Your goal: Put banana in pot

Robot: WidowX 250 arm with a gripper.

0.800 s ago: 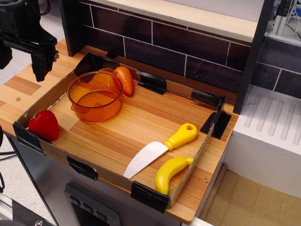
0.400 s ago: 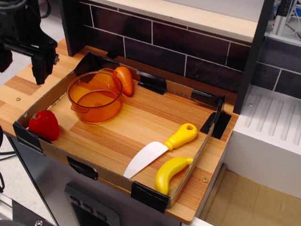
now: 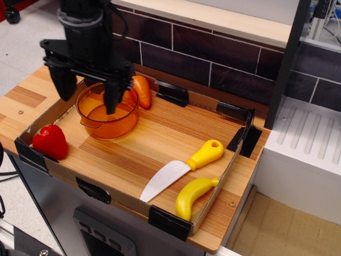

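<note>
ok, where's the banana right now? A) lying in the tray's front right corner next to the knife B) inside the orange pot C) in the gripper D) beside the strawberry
A: the banana lies in the tray's front right corner beside the knife, far from the pot, while the open gripper holds nothing.

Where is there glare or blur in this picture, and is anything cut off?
In observation.image, sharp except for the moving arm and gripper; glossy highlights on the banana, strawberry and pot rim; the pincer is slightly blurred and casts little shadow; the arm is cropped at the top edge.
</note>
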